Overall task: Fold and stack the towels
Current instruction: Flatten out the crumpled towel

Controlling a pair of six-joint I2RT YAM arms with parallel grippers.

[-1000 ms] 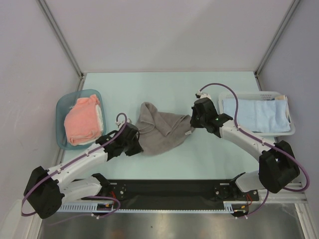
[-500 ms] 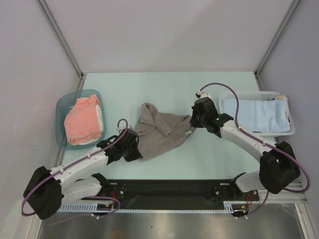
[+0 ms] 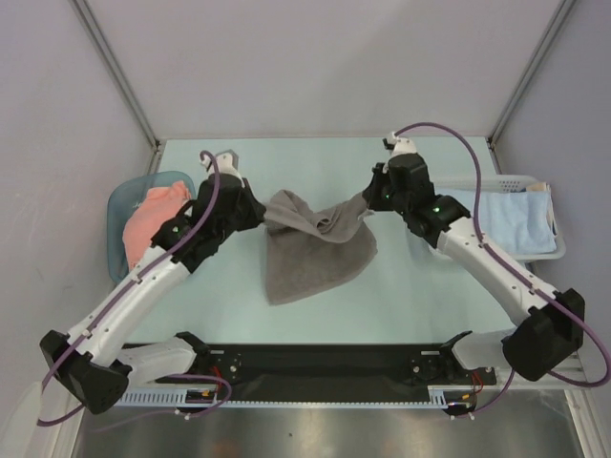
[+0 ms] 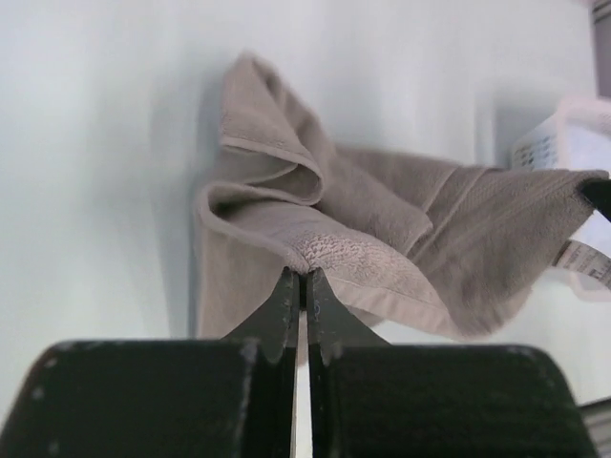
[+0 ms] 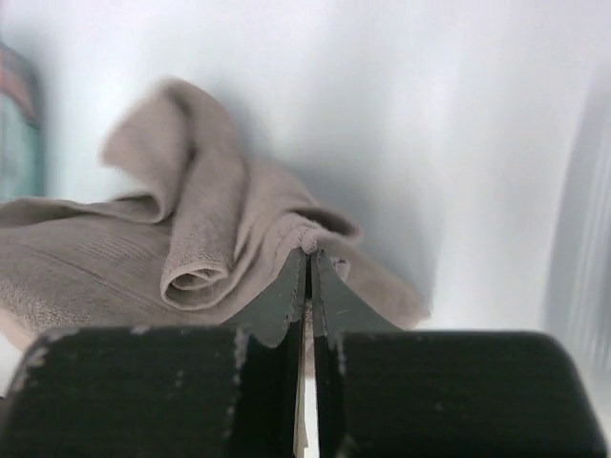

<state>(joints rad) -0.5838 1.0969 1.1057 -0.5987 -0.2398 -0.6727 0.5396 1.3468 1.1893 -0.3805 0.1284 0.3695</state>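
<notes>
The grey towel (image 3: 315, 248) hangs between both grippers, its top edge sagging and its lower part lying on the table toward the front. My left gripper (image 3: 260, 212) is shut on the towel's left corner (image 4: 320, 250). My right gripper (image 3: 368, 198) is shut on its right corner (image 5: 307, 236). The small white label (image 4: 584, 260) shows near the right corner. The salmon-pink towel (image 3: 151, 221) lies in the blue tub (image 3: 121, 205) at the left, over a white towel that is mostly hidden. The light blue towel (image 3: 506, 219) lies folded in the white lattice basket (image 3: 516, 181) at the right.
The tub stands by the left wall and the basket by the right wall. The pale green table (image 3: 315, 157) stretches behind the towel to the back wall. A black rail (image 3: 325, 363) runs along the near edge between the arm bases.
Both grippers have risen and moved back, lifting the top edge of the grey towel off the table by its two corners. It was crumpled on the table; now its top edge hangs between them and its lower part lies on the table.
</notes>
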